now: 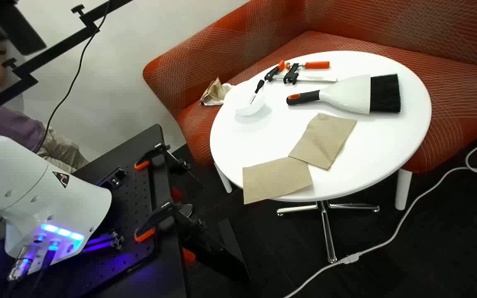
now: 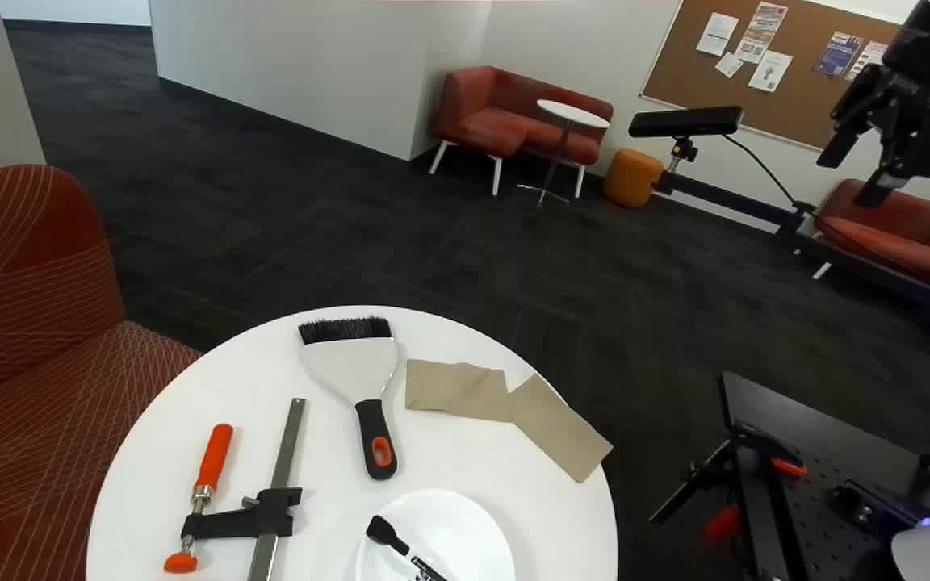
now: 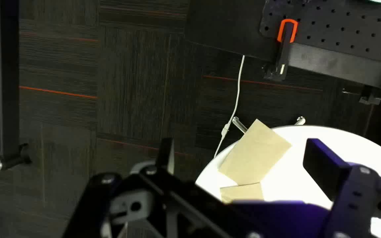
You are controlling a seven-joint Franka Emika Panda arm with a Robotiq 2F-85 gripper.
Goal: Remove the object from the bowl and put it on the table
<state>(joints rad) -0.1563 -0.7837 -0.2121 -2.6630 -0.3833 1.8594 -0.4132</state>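
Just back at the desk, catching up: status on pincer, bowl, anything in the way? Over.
Pincer open, holding nothing. Pen-like object in bowl, not yet removed. Brush and clamp lie near bowl, neither covering it.

- We see a black-bristled brush near an orange-handled clamp.
- We see two touching tan sheets.
- We see a red-orange bench.
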